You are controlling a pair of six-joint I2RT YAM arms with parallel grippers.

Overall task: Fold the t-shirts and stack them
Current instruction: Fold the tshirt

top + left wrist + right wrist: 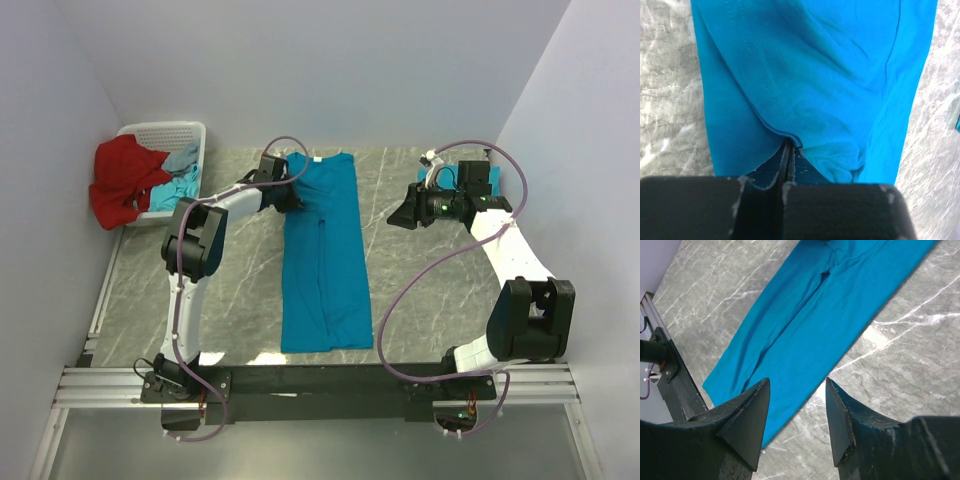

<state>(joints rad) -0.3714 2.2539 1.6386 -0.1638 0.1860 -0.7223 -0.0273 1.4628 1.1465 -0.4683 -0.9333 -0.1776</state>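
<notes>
A teal-blue t-shirt [322, 255] lies on the table as a long narrow strip, collar at the far end. My left gripper [287, 192] is at its left edge near the collar. In the left wrist view its jaws are shut [788, 149] with a fold of the shirt [830, 65] pinched at their tips. My right gripper [402, 214] hovers to the right of the strip, open and empty. In the right wrist view [797, 385] it looks across most of the shirt. A folded teal shirt [482, 178] lies at the far right under the right arm.
A white basket [190, 133] at the far left corner holds a red garment [122, 180] and teal and grey cloth [178, 180]. Grey marble table [430, 290] shows on both sides of the strip. Walls close in left and right.
</notes>
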